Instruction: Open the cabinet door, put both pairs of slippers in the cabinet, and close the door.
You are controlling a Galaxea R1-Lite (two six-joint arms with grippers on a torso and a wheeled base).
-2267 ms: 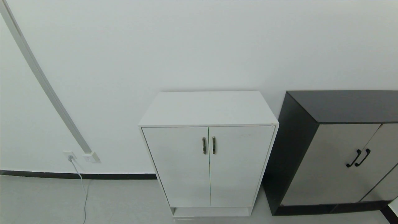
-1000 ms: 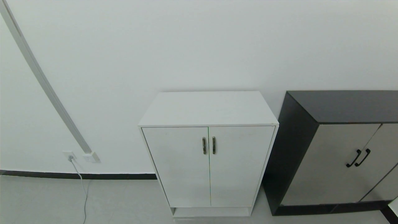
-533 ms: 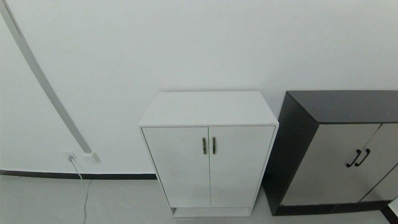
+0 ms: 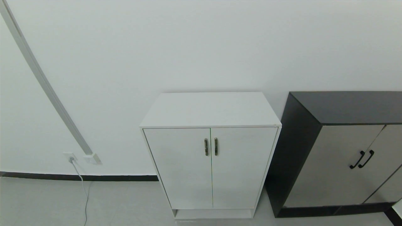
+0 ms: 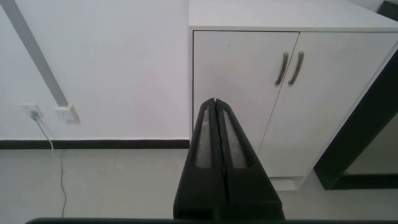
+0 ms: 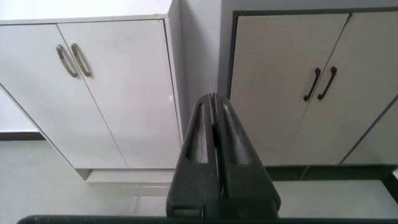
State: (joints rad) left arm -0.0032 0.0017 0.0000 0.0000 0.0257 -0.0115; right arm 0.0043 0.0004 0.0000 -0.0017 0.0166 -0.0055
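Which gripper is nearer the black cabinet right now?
Right. The right gripper points at the gap beside the black cabinet; the left gripper faces the left edge of the white cabinet.

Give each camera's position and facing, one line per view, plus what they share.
Head: on the head, looking forward and down at the white cabinet and black cabinet.
Left wrist: on the left arm, facing the white cabinet past the shut left gripper.
Right wrist: on the right arm, facing both cabinets past the shut right gripper.
Shared: the white cabinet, shut.
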